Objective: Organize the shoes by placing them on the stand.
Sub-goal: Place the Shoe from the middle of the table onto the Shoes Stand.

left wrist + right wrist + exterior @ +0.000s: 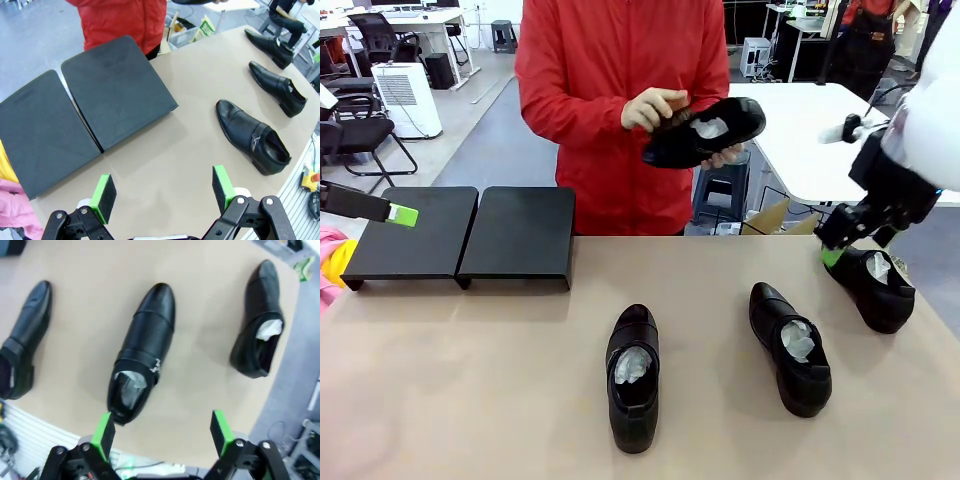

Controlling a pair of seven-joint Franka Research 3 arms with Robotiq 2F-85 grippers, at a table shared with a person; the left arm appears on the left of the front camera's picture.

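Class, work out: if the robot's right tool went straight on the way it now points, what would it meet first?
Probably the middle glossy black leather shoe with white paper stuffing, lying ahead of the open right tool; depth is unclear.

The shoes [633, 378] are glossy black leather, plain and without pattern, and the crumpled paper [798, 340] stuffed inside them is white. One shoe carries a small silver buckle [155, 367] on its side. The stand [520, 235] is matte black, duller than the shoes. The bench [450, 380] is a flat pale beige. The person's jacket [620, 90] is bright red. The left fingers [104, 197] have bright green pads on black metal links, and the right fingers [218, 432] match them: green pads, black links. The right arm [932, 110] is white above its black wrist parts. Beside the stand, one cloth [12, 200] is pink and another [4, 165] is yellow. The floor [510, 130] is grey.
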